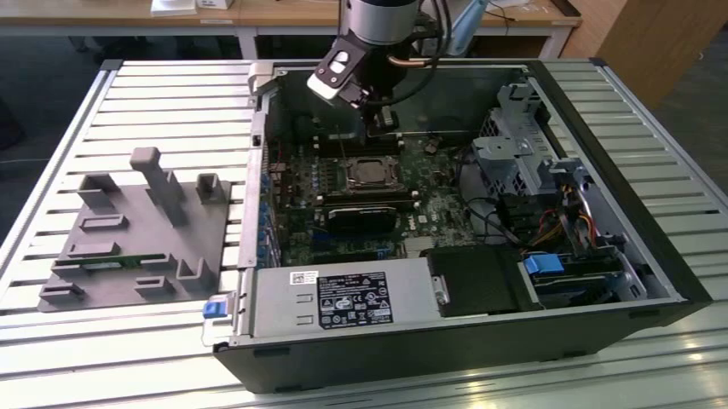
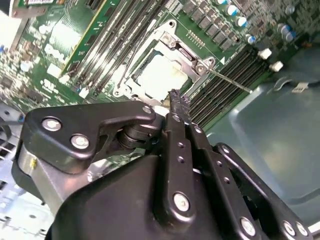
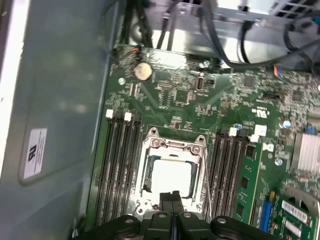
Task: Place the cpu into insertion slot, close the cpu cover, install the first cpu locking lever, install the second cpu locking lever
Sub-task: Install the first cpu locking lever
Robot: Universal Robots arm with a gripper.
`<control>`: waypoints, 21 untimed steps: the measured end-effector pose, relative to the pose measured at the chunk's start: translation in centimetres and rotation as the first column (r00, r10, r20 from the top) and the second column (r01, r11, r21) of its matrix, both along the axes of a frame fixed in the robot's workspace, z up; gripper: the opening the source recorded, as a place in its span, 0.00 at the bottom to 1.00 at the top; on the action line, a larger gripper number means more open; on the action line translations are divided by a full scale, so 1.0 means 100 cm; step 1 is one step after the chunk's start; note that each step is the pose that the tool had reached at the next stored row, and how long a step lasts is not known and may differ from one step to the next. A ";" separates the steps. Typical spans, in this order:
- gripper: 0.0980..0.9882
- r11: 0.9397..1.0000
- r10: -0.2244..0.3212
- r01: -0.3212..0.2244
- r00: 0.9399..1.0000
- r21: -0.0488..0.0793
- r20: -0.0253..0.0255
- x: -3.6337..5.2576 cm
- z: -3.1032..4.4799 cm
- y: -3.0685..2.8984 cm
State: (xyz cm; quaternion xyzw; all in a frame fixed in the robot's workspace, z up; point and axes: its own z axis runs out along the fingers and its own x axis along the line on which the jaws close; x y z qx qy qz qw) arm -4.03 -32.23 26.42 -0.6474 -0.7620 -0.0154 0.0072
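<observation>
Upper-middle in the exterior view, the small silver-grey square cpu (image 1: pixel 366 174) lies in the dark, silver-rimmed insertion slot (image 3: pixel 146 186), with the thin silvery cpu cover (image 3: pixel 172 146) framing it. The black gripper (image 3: pixel 172 196) has its fingers (image 3: pixel 166 201) pressed together at the socket's edge, probably for lever-pushing.

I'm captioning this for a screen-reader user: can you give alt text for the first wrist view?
The gripper, fingers pressed together, is at the edge of the insertion slot on a green circuit board, where the cpu sits under the cpu cover. Long black memory slots flank it on both sides.
</observation>
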 end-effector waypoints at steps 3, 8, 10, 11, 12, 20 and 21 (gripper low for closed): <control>0.01 0.999 0.054 -0.054 0.999 0.000 0.000 0.0000 -0.0001 0.0000; 0.01 0.991 0.136 -0.136 0.991 0.000 0.000 0.0000 -0.0002 0.0000; 0.01 0.987 0.161 -0.161 0.987 0.000 0.000 0.0000 -0.0002 0.0000; 0.01 0.985 0.171 -0.171 0.985 0.000 0.000 0.0000 -0.0002 0.0000; 0.01 0.984 0.180 -0.180 0.984 0.000 0.000 0.0000 -0.0002 0.0000; 0.01 0.972 0.234 -0.234 0.972 0.000 0.000 0.0000 -0.0002 0.0000; 0.01 0.971 0.239 -0.239 0.971 0.000 0.000 0.0000 -0.0002 0.0000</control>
